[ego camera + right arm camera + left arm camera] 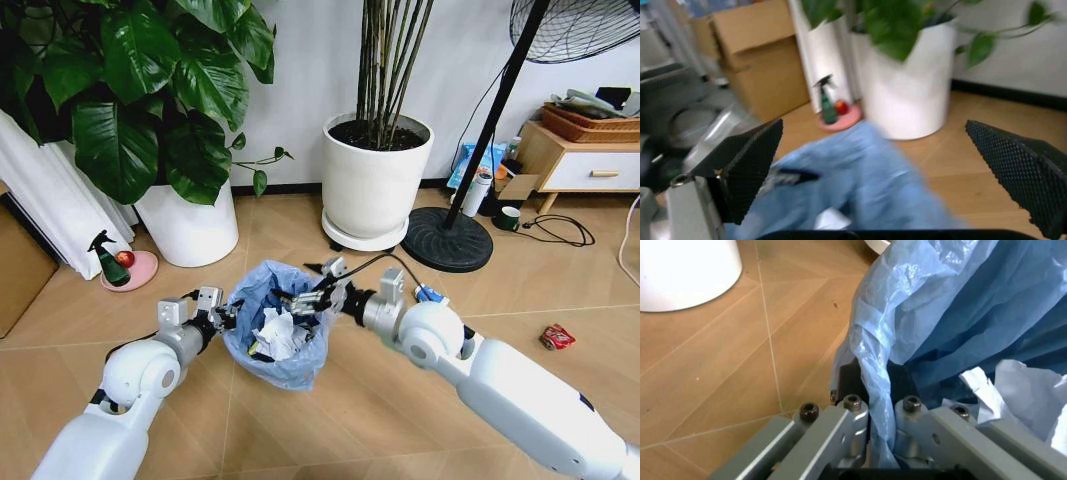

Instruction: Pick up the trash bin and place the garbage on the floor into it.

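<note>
The trash bin sits low at the centre of the head view, roughly six o'clock from the tall white plant pot, its blue bag liner bunched around the rim and white paper wads already inside. The left gripper is at the bin's nine o'clock edge; the left wrist view shows its pads pinched tight on the liner and rim, so this arm is holding the bin steady. The right gripper hovers over the opening, coming in from about two o'clock, and its black textured fingers stand wide apart with nothing between them (the blue liner lies just below them in the right wrist view).

Garbage left on the floor: a red can lies well out at the bin's three o'clock, and a blue-white can shows just behind the right forearm, at about two o'clock. Both lie on the right arm's side, so that free arm is the nearer one, and I judge any next pick would call for it to swing outward away from the bin. The red can's long axis looks to run roughly left to right, slightly tilted.
</note>
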{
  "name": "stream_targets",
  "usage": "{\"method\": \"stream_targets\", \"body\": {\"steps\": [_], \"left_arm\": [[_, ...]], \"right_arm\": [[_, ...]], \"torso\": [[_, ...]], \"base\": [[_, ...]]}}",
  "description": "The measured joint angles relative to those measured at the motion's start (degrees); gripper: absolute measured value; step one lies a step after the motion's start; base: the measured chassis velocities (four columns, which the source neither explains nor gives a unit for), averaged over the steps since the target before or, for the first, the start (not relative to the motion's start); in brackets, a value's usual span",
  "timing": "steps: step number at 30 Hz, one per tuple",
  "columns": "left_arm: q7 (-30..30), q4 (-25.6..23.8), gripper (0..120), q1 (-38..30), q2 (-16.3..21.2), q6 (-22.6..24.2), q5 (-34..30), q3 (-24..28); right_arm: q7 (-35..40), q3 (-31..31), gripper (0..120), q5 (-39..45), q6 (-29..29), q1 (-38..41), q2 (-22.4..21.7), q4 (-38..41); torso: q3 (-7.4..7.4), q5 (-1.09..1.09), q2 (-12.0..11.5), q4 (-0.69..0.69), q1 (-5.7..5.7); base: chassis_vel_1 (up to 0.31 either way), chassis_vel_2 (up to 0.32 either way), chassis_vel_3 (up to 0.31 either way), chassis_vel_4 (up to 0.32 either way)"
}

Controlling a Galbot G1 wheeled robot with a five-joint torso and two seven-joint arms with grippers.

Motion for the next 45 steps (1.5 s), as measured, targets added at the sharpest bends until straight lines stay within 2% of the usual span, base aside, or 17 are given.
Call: {"method": "stream_targets", "body": {"steps": [7,15,19,22,28,30,31,34,38,45], "left_arm": [[0.42,0.14,0,0.46,-0.41,-0.07,0.51,-0.5],[0.58,0.14,0,0.69,-0.51,-0.1,0.58,-0.86],[0.73,0.14,0,0.87,-0.5,-0.11,0.59,-1.2],[0.81,-0.1,0,1.05,-0.31,-0.11,0.57,-1.4],[0.83,-0.36,0,1.29,-0.14,-0.11,0.54,-1.52],[0.86,-0.65,0,1.64,0.14,-0.11,0.47,-1.79],[0.86,-0.65,0,1.64,0.14,-0.11,0.47,-1.79],[0.87,-0.88,0,1.83,0.55,-0.11,0.21,-1.96],[0.87,-0.91,0,1.8,0.74,-0.11,0.12,-1.88],[0.88,-0.96,0,1.44,0.86,-0.1,-0.03,-1.48]], "right_arm": [[2.89,9.75,100,0.36,-0.89,-5.24,-1.21,-0.1],[4.22,13.77,100,-0.29,-0.81,-8.8,-1.65,-0.98],[4.92,15.94,100,-2.26,0.22,-10.79,-1.89,-3.87],[5.09,16.4,100,-5.29,1.68,-10.99,-1.2,-10.64],[4.64,15.63,100,-8.31,2.92,-9.78,0.31,-18.47],[1.84,14.45,100,-12.41,4.6,-7.69,2.28,-28.09],[1.84,14.45,100,-12.41,4.6,-7.69,2.28,-28.09],[-3.06,12.78,100,-16.2,6.6,-5.09,4.79,-37.24],[-5.48,11.2,100,-18.26,7.51,-3.0,6.94,-42.64],[-6.73,9.96,100,-21.81,6.88,-1.05,13.28,-52.05]], "torso": [[0.0,0.02,0.0,-0.01,0.0],[0.0,0.02,0.0,-0.01,0.0],[-0.01,-0.01,0.0,-0.01,0.0],[-0.01,0.0,0.0,-0.01,0.0],[0.0,0.0,0.0,-0.01,0.0],[0.01,0.03,0.0,0.0,0.0],[0.01,0.03,0.0,0.0,0.0],[0.01,0.01,0.0,0.0,0.0],[0.01,-0.01,0.0,0.0,0.0],[0.0,-0.01,0.0,-0.01,0.0]], "base": [[0.0,0.0,0.0,0.0],[0.0,0.0,0.0,0.0],[0.0,0.0,0.0,0.0],[0.0,0.0,0.0,0.0],[0.0,0.0,0.0,0.0],[0.0,0.0,0.0,0.0],[0.0,0.0,0.0,0.0],[0.0,0.0,0.0,0.0],[0.0,0.0,0.0,0.0],[0.0,0.0,0.0,0.0]]}}
